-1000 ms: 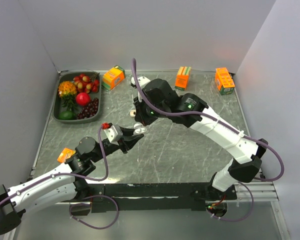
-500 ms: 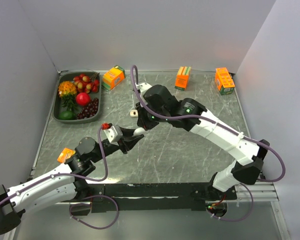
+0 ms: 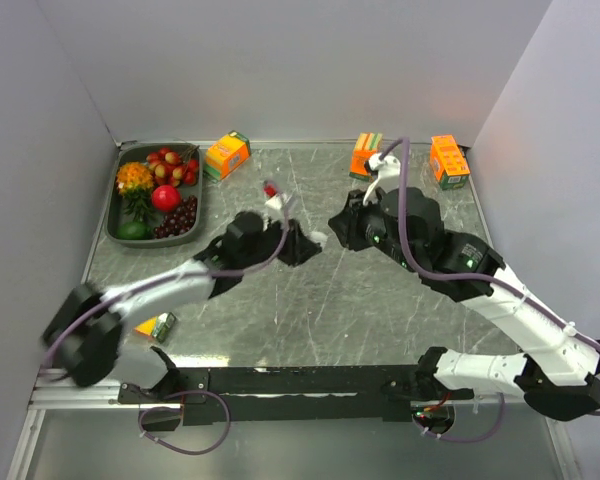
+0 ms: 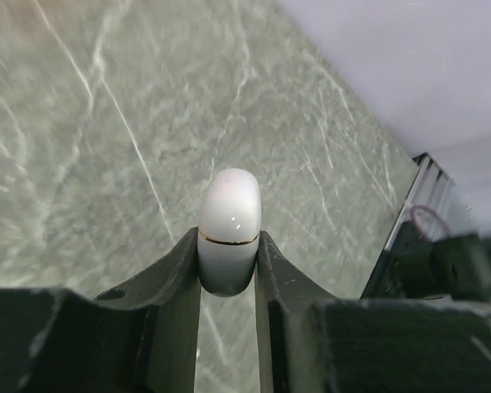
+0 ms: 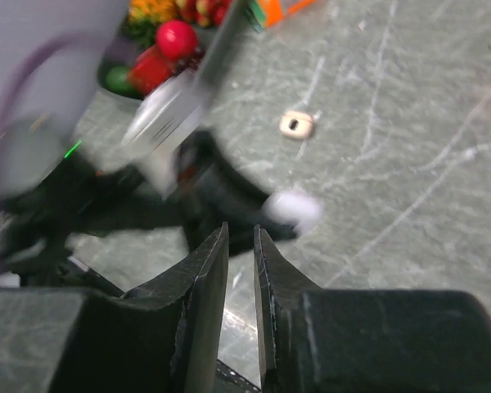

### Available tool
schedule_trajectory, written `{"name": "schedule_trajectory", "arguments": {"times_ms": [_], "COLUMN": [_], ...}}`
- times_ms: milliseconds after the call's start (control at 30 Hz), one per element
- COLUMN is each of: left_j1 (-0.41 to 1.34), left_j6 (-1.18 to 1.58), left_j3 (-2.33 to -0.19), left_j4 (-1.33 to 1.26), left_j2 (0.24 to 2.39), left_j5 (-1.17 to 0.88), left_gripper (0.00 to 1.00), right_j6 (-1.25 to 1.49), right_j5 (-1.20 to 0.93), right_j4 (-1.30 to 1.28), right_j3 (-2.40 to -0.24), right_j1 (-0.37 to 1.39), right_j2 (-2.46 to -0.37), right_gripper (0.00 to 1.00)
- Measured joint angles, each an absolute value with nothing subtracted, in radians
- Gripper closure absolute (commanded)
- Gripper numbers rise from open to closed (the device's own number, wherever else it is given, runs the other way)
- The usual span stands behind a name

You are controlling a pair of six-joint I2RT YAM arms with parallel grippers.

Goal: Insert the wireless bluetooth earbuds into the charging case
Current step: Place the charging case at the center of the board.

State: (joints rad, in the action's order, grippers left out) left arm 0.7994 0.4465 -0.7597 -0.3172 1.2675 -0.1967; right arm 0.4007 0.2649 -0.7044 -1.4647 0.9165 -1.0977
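Observation:
My left gripper [image 3: 310, 243] is at the table's middle, shut on a white glossy oval pod [image 4: 229, 221] with a thin gold seam. The pod stands out beyond the fingertips, above the marble. It also shows in the top view [image 3: 319, 238] and, blurred, in the right wrist view [image 5: 293, 209]. My right gripper [image 3: 335, 222] hovers just right of it, jaws nearly together with nothing between them [image 5: 240, 231]. The tan rounded-square block with a dark centre lies on the table beyond the left gripper. In the top view the left arm hides it. No stemmed earbuds are in view.
A dark tray [image 3: 112, 215] of fruit stands at the back left. Three orange cartons stand along the back edge [image 3: 227, 154], [image 3: 365, 155], [image 3: 448, 161]. A small orange carton [image 3: 160, 325] lies near the front left beside the left arm.
My left arm has swung forward and right to the table's middle with the white pod. My right arm has pulled back to the right, off the tan block area.

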Motion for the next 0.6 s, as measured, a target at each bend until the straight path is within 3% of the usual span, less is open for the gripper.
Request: {"name": "schedule_trajectory", "arguments": {"times_ms": [300,600], "left_j1": [0.656,0.591], "left_j6": [0.726,0.772], "left_j3": [-1.133,-1.431], "left_j4": [-0.195,-0.036], "left_j2": [1.919,2.152], "left_j5": [-0.343,-0.339], "left_gripper": [0.99,0.98], "right_j6": [0.447,0.448], "right_j5": [0.303,0.303], "right_j4": [-0.7,-0.688], "right_j3": [-1.245,-1.189], "right_j1": [0.909,0.898], "right_j2": [-1.004,-0.929], "right_gripper": [0.7,0.7]}}
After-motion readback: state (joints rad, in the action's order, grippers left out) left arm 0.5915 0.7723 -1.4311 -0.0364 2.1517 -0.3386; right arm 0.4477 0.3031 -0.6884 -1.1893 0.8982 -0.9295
